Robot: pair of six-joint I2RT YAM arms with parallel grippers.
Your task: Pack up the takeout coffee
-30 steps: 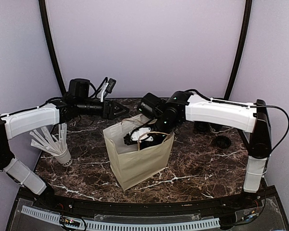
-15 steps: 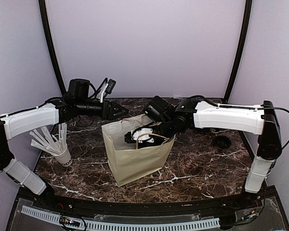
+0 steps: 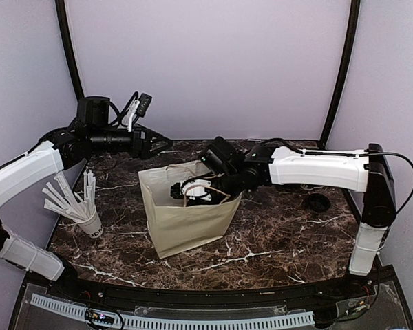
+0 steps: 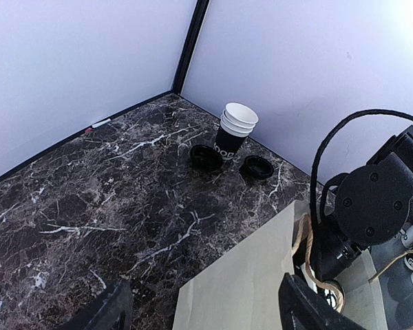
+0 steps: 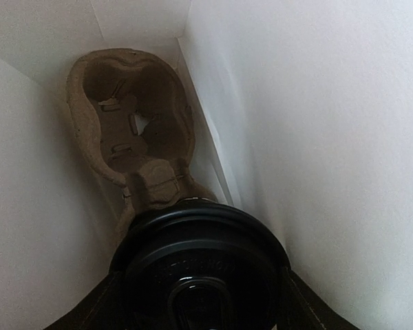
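Observation:
My right gripper reaches down into the cream paper bag and is shut on a white coffee cup with a black lid. In the right wrist view the lid fills the lower middle between my gripper's fingers. The tan pulp tray lies at the bag's bottom just beyond the cup, one hole bare. My left gripper is open and empty, held in the air above the bag's back left rim; in the left wrist view my left gripper looks down on the bag's side.
A stack of white cups with two loose black lids stands at the table's far right. One lid shows from the top. A white cup of paper-wrapped sticks stands at the left. The marble table is bare in front.
My right gripper has pushed the cup leftwards inside the bag, and the bag has slid left. My left arm has lifted and drawn back to the left, away from the bag's rim.

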